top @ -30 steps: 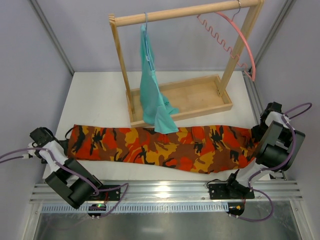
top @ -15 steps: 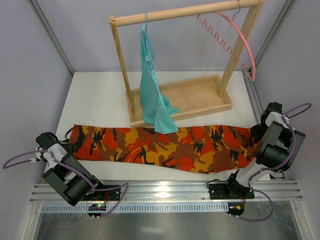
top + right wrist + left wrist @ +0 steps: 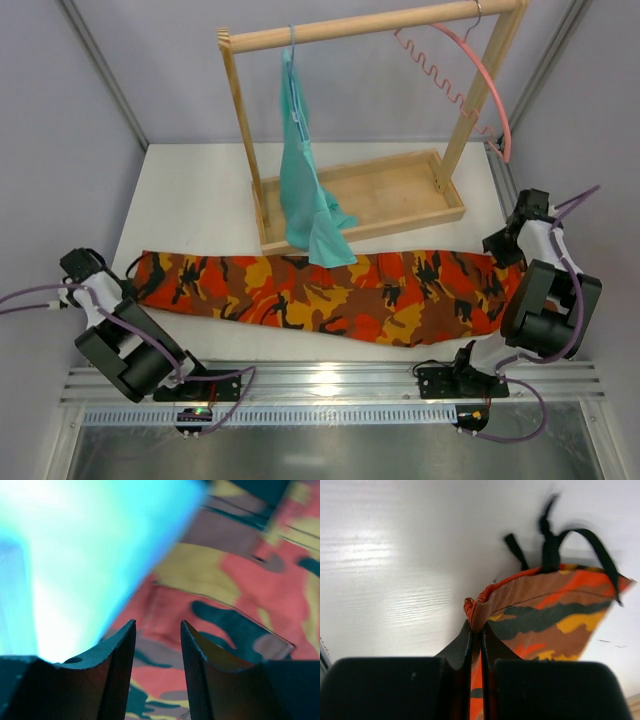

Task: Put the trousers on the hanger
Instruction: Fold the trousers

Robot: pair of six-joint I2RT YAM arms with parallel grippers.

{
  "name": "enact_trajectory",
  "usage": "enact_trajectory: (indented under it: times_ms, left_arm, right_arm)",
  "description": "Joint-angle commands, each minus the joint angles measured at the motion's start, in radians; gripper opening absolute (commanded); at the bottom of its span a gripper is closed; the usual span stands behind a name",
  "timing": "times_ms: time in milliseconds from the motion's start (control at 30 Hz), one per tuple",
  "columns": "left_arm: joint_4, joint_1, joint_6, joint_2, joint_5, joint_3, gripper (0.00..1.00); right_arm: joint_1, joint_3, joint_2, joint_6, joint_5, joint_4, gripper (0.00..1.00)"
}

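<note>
Two ends: left pincer (image 3: 476, 632) clamped on crosswise trousers (image 3: 330, 295), right pincer (image 3: 158, 626) apart opposite. The hanger (image 3: 487, 80) hangs back-right, nearer it.

Trousers (image 3: 320, 295): camouflage blotches in orange, red, yellow, brown and black; black straps (image 3: 580, 535) at the left end. Hanger (image 3: 479, 59), far right: salmon pink, grey metal hook. Garment (image 3: 305, 190) on the far rack: plain teal, no pattern. Rack (image 3: 350, 30): pale natural wood. Table (image 3: 200, 190): white, faint grain. Walls (image 3: 150, 60): light grey. Arm cables (image 3: 25, 296): purple. Left gripper (image 3: 476, 632) and right gripper (image 3: 158, 627): black fingers.
</note>
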Motion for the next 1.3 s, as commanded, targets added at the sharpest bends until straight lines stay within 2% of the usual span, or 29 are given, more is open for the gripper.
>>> enact_trajectory:
  times_ms: [0, 100, 200, 400, 433, 500, 533, 600, 633, 667, 800, 867, 900, 1000, 1100, 1167, 1267]
  left_arm:
    - [-0.038, -0.015, 0.068, -0.034, -0.08, 0.173, 0.01]
    - [-0.046, -0.091, 0.13, -0.058, -0.068, 0.247, 0.01]
    - [-0.005, -0.215, 0.183, -0.135, -0.013, 0.226, 0.0]
    - [0.032, -0.473, 0.206, -0.377, 0.146, 0.045, 0.0]
    - [0.038, -0.543, 0.204, -0.409, 0.176, 0.025, 0.01]
    - [0.031, -0.617, 0.186, -0.455, 0.205, -0.012, 0.01]
    - [0.0, -0.699, 0.171, -0.495, 0.207, -0.03, 0.0]
    - [-0.014, -0.795, 0.132, -0.537, 0.21, -0.05, 0.0]
    - [-0.025, -0.847, 0.08, -0.572, 0.21, -0.067, 0.01]
    - [-0.025, -0.945, 0.06, -0.592, 0.2, -0.08, 0.01]
    - [-0.086, -1.156, -0.029, -0.667, 0.087, -0.142, 0.01]
    - [-0.095, -1.281, -0.102, -0.719, 0.014, -0.19, 0.01]
    - [-0.1, -1.318, -0.127, -0.733, -0.003, -0.204, 0.01]
    - [-0.085, -1.412, -0.194, -0.759, -0.019, -0.277, 0.01]
    - [-0.042, -1.466, -0.218, -0.738, 0.004, -0.328, 0.01]
    - [-0.032, -1.519, -0.221, -0.721, -0.007, -0.334, 0.05]
    - [-0.04, -1.57, -0.225, -0.71, -0.045, -0.305, 0.29]
  right_arm:
    - [0.092, 0.048, -0.093, -0.082, -0.067, -0.028, 0.45]
    - [0.155, 0.024, -0.147, -0.097, -0.105, -0.033, 0.45]
    - [0.189, -0.022, -0.242, -0.141, -0.211, 0.007, 0.47]
    - [0.196, -0.02, -0.408, -0.223, -0.38, -0.023, 0.52]
    - [0.199, -0.02, -0.423, -0.232, -0.403, -0.037, 0.54]
    - [0.215, -0.021, -0.467, -0.247, -0.489, -0.046, 0.6]
    - [0.222, -0.023, -0.481, -0.246, -0.512, -0.065, 0.61]
    - [0.253, -0.029, -0.535, -0.243, -0.549, -0.076, 0.61]
    - [0.288, -0.03, -0.561, -0.238, -0.549, -0.092, 0.61]
    - [0.31, -0.035, -0.584, -0.233, -0.546, -0.1, 0.61]
    - [0.422, -0.11, -0.754, -0.166, -0.527, -0.119, 0.61]
    - [0.527, -0.177, -0.854, -0.102, -0.51, -0.088, 0.62]
    - [0.558, -0.2, -0.854, -0.102, -0.51, -0.088, 0.62]
    - [0.652, -0.295, -0.987, 0.003, -0.452, -0.059, 0.62]
    - [0.73, -0.389, -1.061, 0.098, -0.421, -0.031, 0.62]
    - [0.783, -0.433, -1.066, 0.166, -0.383, 0.006, 0.62]
    - [0.928, -0.474, -1.048, 0.237, -0.255, 0.051, 0.63]
